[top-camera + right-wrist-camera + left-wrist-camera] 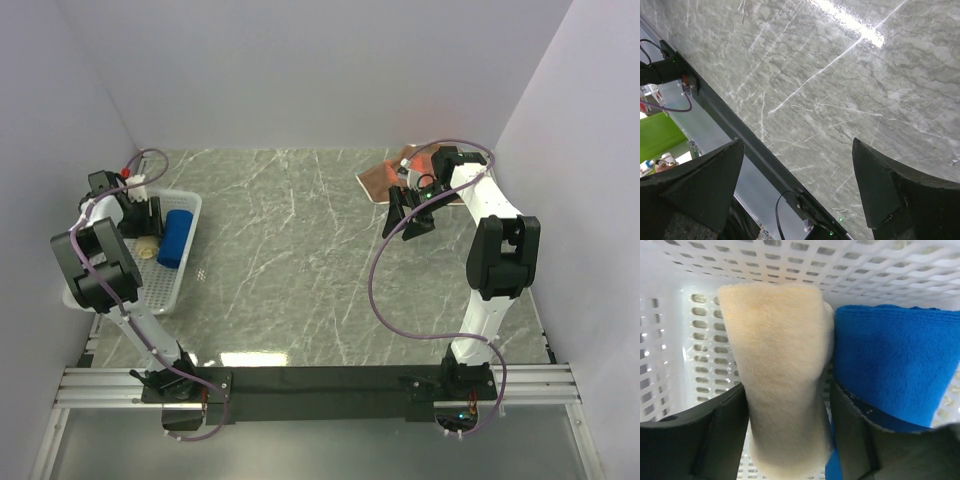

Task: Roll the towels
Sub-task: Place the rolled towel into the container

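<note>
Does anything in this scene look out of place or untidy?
Only the patterned towel at the far right: it lies loose and unrolled, while the blue towel and yellow towel sit rolled in the basket.

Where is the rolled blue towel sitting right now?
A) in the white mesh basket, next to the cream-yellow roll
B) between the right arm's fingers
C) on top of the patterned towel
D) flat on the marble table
A: the blue towel lies rolled inside the white mesh basket, right beside the cream-yellow towel, as the top and left wrist views show.
</note>
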Available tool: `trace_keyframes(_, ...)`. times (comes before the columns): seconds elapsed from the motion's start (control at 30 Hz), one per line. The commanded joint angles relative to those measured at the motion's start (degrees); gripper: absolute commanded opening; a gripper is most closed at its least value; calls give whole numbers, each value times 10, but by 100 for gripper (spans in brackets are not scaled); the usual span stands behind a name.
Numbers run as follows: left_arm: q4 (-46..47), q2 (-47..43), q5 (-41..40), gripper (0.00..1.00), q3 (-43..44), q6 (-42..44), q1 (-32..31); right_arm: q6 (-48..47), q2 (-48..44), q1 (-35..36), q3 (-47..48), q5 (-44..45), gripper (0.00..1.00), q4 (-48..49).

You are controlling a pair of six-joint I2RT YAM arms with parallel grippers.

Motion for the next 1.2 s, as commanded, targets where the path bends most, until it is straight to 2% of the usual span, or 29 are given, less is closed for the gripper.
trace_keyframes(0.0, -7, -43, 7, 69, 8, 9, -5, 4, -10, -2, 12, 0, 95, -3)
trace_keyframes(0.27, -9, -50, -3, 77, 30, 10, -4, 2, -11, -2, 15, 0, 96, -6)
trace_keyframes(0.3, -9, -51, -8, 85, 32, 12, -4, 1, -13, -1, 17, 0, 96, -5)
trace_keyframes(0.4, -9, -67, -12, 92, 42, 16, -4, -1, -15, -2, 28, 3, 96, -4)
trace_keyframes(0.6, -26, -84, -22, 98, 85, 15, -4, -2, -33, -4, 65, 37, 96, 6)
trace_keyframes(0.83, -60, -127, -19, 100, 153, 16, -24, -22, -48, -8, 132, 87, 99, 5)
trace_keyframes(0.93, -41, -171, -44, 99, 140, 24, -65, -39, -61, -8, 163, 121, 99, 3)
trace_keyframes(1.03, -7, -225, -87, 100, 103, 32, -138, -52, -88, -8, 177, 161, 99, 18)
trace_keyframes(1.17, 12, -281, -103, 100, 59, 7, -253, -47, -196, -8, 106, 188, 100, 101)
